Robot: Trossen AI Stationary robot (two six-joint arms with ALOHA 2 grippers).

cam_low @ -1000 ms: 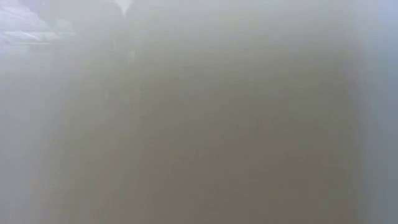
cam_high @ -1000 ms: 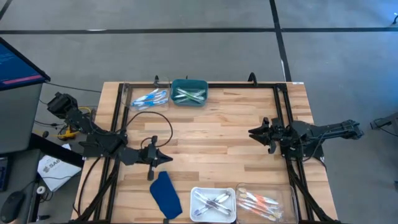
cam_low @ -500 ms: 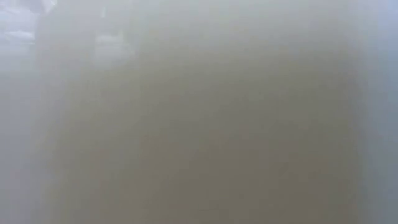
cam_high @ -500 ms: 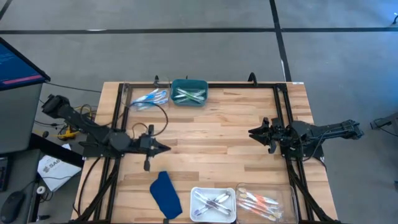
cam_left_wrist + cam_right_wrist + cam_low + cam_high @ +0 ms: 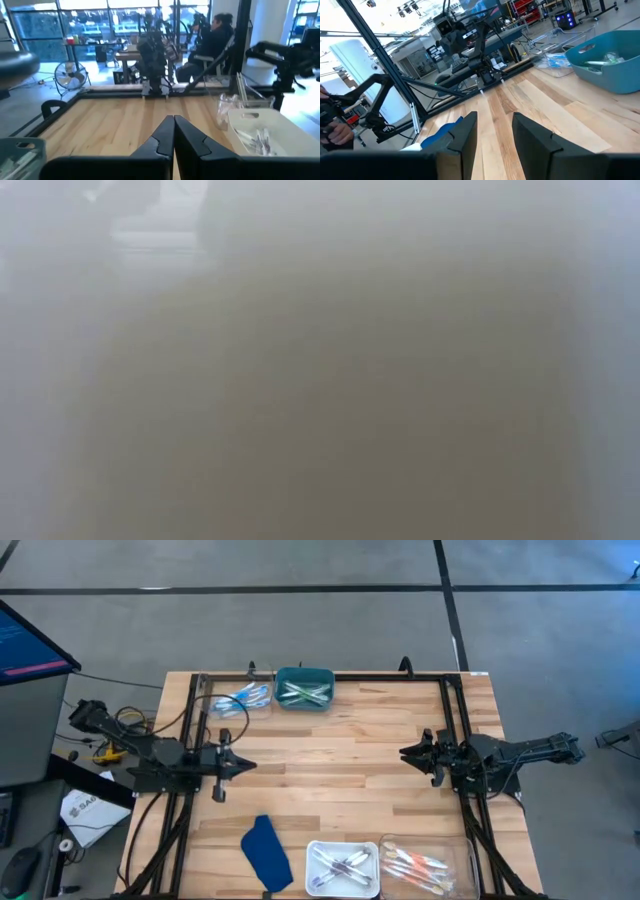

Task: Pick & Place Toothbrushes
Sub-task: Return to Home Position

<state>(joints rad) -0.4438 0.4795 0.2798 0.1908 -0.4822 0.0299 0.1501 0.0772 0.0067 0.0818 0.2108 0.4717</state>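
The toothbrushes [image 5: 300,692] lay sorted in bins [image 5: 318,671] along the tabletop's [image 5: 340,770] far and near edges. The left hand [image 5: 243,766] was pinched together and the right hand [image 5: 405,753] apart, both empty. The left arm's slack cable [image 5: 244,722] might snag the nearby clear bin [image 5: 225,687].

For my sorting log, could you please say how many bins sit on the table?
4: a clear plastic bin and a teal plastic bin at the wooden table's top edge, a white plastic bin and another clear plastic bin at its bottom edge.
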